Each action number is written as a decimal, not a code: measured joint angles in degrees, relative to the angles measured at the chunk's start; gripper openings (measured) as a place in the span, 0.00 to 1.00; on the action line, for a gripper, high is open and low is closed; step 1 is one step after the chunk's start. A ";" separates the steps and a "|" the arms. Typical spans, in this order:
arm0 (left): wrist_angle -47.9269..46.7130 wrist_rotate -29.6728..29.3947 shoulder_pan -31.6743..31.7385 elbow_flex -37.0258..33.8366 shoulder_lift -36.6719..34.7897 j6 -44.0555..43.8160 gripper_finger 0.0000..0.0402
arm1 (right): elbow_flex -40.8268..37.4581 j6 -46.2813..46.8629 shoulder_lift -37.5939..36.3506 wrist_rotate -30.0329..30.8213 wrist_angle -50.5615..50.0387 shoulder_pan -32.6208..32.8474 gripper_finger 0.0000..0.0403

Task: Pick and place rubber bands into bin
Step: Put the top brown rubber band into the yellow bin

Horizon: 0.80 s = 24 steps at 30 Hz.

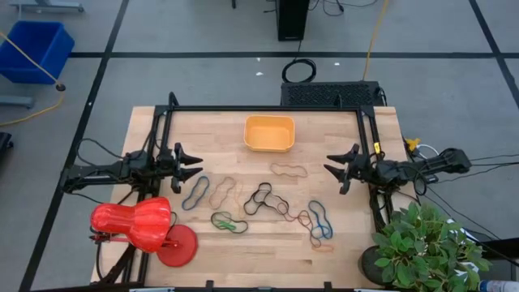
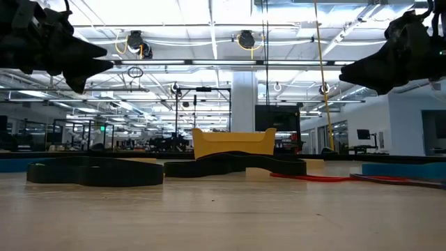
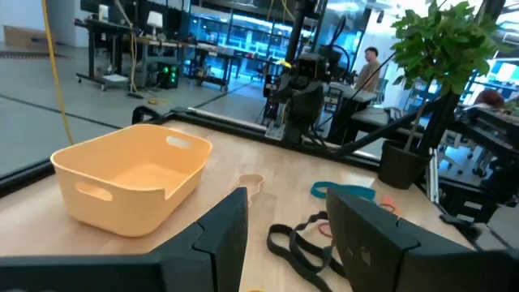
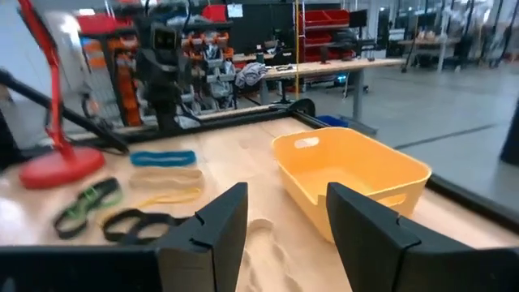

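Note:
The orange-yellow bin (image 1: 269,132) stands on the wooden table near its far edge, with nothing visible inside it in either wrist view. Several rubber bands lie flat in front of it: a tan one (image 1: 289,170), a black one (image 1: 260,197), a green one (image 1: 228,221), blue ones (image 1: 195,192) (image 1: 319,219). My left gripper (image 1: 196,164) hovers open at the table's left side, pointing level toward the right. My right gripper (image 1: 332,167) hovers open at the right side, pointing level toward the left. Both are above the table and hold nothing.
A red desk lamp (image 1: 134,225) with its round base (image 1: 177,246) stands at the near left corner. A potted green plant (image 1: 426,243) sits at the near right corner. A black frame (image 1: 268,108) borders the table's far edge. A person (image 3: 369,69) is in the room beyond.

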 joint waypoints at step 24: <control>-0.60 -0.09 0.00 0.22 -0.02 5.18 0.44 | 38.18 5.03 55.61 -10.37 -12.68 -13.15 0.40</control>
